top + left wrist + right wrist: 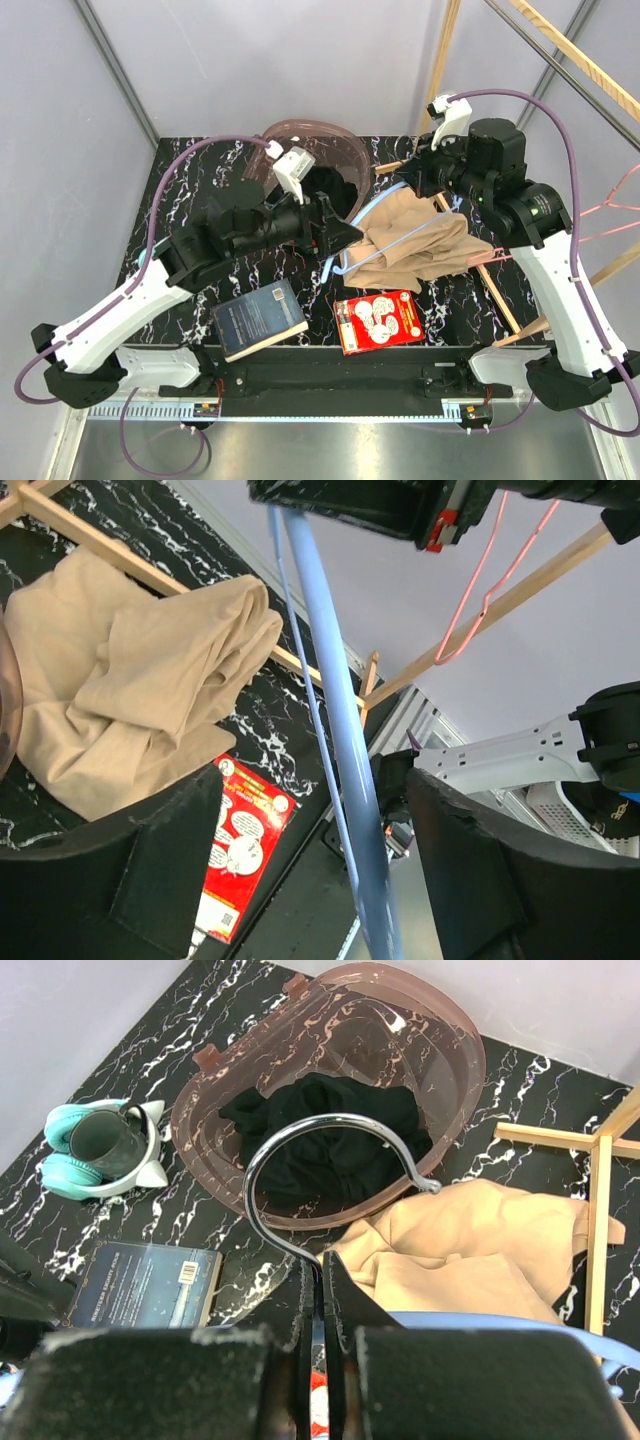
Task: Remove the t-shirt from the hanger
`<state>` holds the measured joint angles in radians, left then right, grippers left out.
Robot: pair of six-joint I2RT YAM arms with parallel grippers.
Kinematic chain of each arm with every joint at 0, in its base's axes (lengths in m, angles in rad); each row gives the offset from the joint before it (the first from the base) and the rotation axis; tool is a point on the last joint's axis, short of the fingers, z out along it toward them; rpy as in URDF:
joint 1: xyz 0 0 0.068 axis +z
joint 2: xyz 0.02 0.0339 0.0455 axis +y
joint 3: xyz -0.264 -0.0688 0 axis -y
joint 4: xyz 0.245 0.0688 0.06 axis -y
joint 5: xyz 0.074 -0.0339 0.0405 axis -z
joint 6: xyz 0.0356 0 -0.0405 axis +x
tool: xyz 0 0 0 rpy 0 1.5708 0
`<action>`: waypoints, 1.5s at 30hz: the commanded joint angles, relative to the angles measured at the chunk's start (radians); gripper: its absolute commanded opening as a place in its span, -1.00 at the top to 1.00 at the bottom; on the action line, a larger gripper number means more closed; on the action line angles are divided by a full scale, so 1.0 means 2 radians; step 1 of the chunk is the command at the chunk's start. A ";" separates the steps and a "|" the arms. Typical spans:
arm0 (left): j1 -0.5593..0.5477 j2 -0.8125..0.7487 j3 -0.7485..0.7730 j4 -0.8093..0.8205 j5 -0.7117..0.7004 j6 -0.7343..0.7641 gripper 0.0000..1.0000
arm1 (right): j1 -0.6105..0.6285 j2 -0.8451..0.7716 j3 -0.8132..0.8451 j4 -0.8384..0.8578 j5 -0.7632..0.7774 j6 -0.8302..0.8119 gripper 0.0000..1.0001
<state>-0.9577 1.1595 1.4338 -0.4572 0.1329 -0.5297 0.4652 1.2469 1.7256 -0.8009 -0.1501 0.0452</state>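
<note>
The tan t-shirt [420,245] lies crumpled on the black marble table [190,190], also in the left wrist view [130,680] and the right wrist view [470,1260]. The light blue hanger [368,217] is held above and across it. My right gripper [425,175] [325,1290] is shut on the hanger's metal hook [300,1140]. My left gripper [335,235] [330,880] is open, its fingers on either side of the hanger's blue arm [345,740] without touching it. I cannot tell whether any cloth still hangs on the hanger.
A pink translucent basket [420,1070] holding black cloth stands at the back. Teal headphones [100,1145] lie at the left. A dark book [258,318] and a red packet [378,320] lie near the front edge. A wooden rack [490,285] with a pink hanger [490,580] is at the right.
</note>
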 commanded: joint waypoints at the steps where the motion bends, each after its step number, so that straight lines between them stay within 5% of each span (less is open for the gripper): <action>1: -0.007 -0.025 -0.030 0.004 -0.023 0.001 -0.41 | 0.009 -0.017 0.003 0.032 0.017 0.010 1.00; 5: -0.013 -0.026 -0.041 0.005 -0.019 -0.006 -0.05 | 0.013 -0.015 0.003 0.036 0.024 0.017 1.00; 13: -0.014 -0.023 -0.040 0.023 -0.017 -0.012 1.00 | 0.021 -0.014 0.004 0.065 0.000 0.059 1.00; 17: -0.014 -0.044 -0.066 0.060 -0.049 -0.030 1.00 | 0.021 -0.014 0.000 0.071 0.014 0.088 0.74; 22: -0.013 -0.100 -0.118 0.130 -0.095 -0.054 1.00 | 0.021 -0.028 -0.024 0.086 0.041 0.147 -0.16; 25: -0.013 -0.125 -0.132 0.136 -0.123 -0.060 1.00 | 0.021 -0.037 -0.033 0.090 0.033 0.172 -0.45; 35: -0.013 -0.195 -0.195 0.178 -0.202 -0.083 1.00 | 0.021 -0.083 -0.076 0.137 -0.039 0.265 -0.80; 45: -0.013 -0.167 -0.203 0.284 -0.189 -0.122 1.00 | 0.022 -0.095 -0.162 0.261 -0.127 0.394 -0.84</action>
<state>-0.9836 0.8055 1.0252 -0.1177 -0.2367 -0.7177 0.5003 1.0752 1.4681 -0.4454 -0.3176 0.6891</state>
